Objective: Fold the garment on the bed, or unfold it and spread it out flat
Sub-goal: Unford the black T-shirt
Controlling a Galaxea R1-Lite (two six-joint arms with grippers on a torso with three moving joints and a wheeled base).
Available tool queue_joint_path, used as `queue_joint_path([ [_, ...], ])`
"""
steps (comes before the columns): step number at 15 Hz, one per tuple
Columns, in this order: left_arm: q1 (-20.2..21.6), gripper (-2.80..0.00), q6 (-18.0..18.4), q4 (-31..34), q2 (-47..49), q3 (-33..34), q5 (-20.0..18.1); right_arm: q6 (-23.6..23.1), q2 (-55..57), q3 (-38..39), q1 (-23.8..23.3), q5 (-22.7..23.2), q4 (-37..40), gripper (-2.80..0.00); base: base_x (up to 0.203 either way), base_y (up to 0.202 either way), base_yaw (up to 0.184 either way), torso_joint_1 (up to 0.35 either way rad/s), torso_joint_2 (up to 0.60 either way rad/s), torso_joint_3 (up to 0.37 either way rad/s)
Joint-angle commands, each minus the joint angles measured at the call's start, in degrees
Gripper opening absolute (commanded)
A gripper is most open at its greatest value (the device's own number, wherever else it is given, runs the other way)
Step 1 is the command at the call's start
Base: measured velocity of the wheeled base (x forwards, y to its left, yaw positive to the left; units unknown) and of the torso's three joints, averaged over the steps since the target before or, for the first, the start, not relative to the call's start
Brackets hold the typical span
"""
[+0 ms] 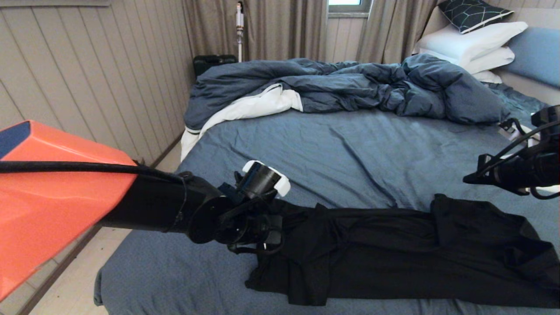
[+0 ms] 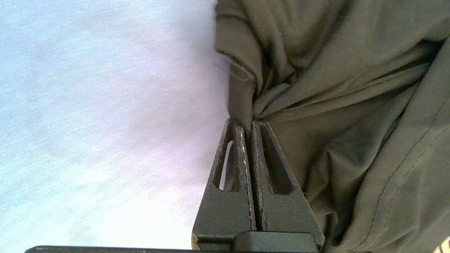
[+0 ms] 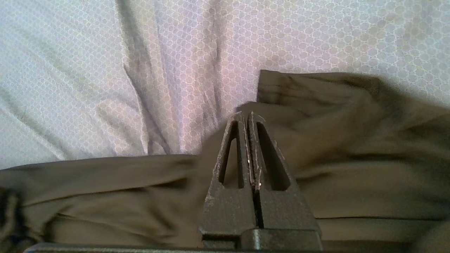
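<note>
Garment (image 1: pixel 393 253), black and bunched into a long band, is lying across the near part of the bed (image 1: pixel 341 148). The left gripper (image 2: pixel 248 126) is pinching a gathered fold at the band's left end, fingers closed on cloth. The right gripper (image 3: pixel 249 117) is hovering at the far right edge, fingers pressed together (whether cloth is caught between them I cannot tell). The step looks like taking hold for spreading; next, the ends likely need drawing apart and lifting. Farther back the duvet (image 1: pixel 350 87) is lying rumpled.
</note>
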Motion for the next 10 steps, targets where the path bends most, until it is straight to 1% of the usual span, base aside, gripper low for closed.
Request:
queue_joint_path([
  [1, 1.67, -2.8, 0.17, -0.02, -4.45, 4.35, 0.06, -0.07, 0.13, 0.0, 0.02, 0.09, 0.07, -2.8, 0.0, 0.0, 0.0, 0.0, 0.0, 0.0],
  [4, 4.07, -2.8, 1.47, -0.83, -8.49, 12.92, -0.46, 0.02, 1.03, 0.0, 0.11, 0.03, 0.07, -2.8, 0.0, 0.0, 0.0, 0.0, 0.0, 0.0],
  [6, 7.31, -2.8, 2.34, -1.69, -10.94, 16.55, -0.86, -0.07, 1.12, -0.09, 0.12, -0.44, 0.07, -2.8, 0.0, 0.0, 0.0, 0.0, 0.0, 0.0],
  [8, 8.98, -2.8, 3.42, -2.05, -11.16, 17.3, -0.98, -0.07, 1.21, 0.0, 0.29, -0.94, 0.07, -2.8, 0.0, 0.0, 0.0, 0.0, 0.0, 0.0],
  [10, 9.05, -2.8, 3.48, -2.32, -10.14, 15.94, -0.99, 0.02, 1.21, 0.0, 0.29, -0.94, 0.07, -2.8, 0.0, 0.0, 0.0, 0.0, 0.0, 0.0],
])
